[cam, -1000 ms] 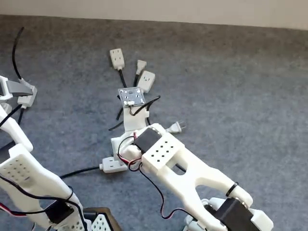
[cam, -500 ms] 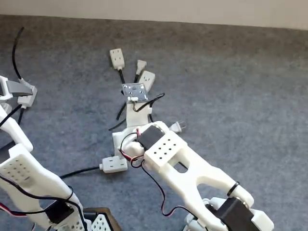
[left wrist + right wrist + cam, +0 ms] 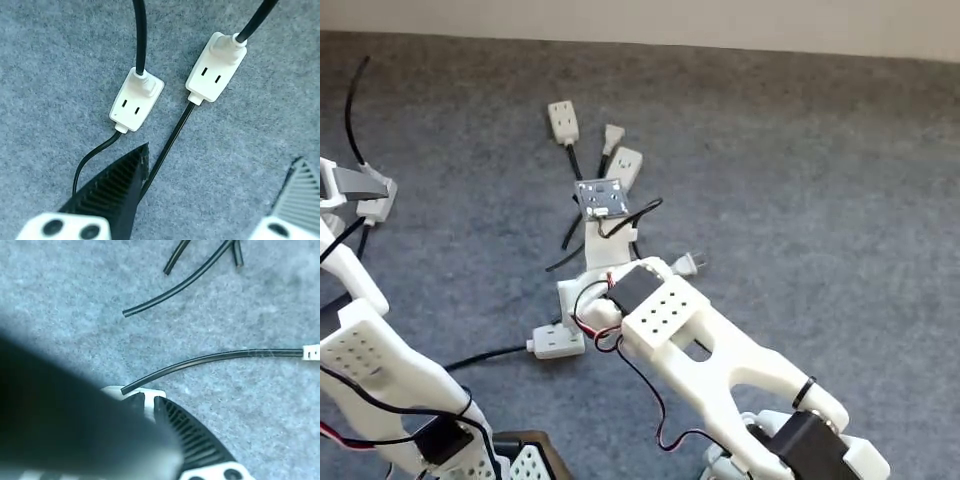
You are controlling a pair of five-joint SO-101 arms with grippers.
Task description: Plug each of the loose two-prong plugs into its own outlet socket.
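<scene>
Grey carpet [image 3: 840, 180] bears two arms [image 3: 380, 370] [image 3: 720, 350]: the left gripper [image 3: 222, 156] hangs wide open above a pair of sockets [image 3: 135, 102] [image 3: 216, 70], and whether the right gripper [image 3: 152, 400] holds anything I cannot tell. Likely trouble: the right arm [image 3: 720, 350], lying over the cords [image 3: 566, 238], could drag the nearby plug [image 3: 690, 263] askew, or prongs [image 3: 701, 262] could shove a light socket away. From above I count four sockets [image 3: 563, 120] [image 3: 624, 167] [image 3: 555, 343] [image 3: 375, 208] and two loose plugs [image 3: 690, 263] [image 3: 612, 137].
</scene>
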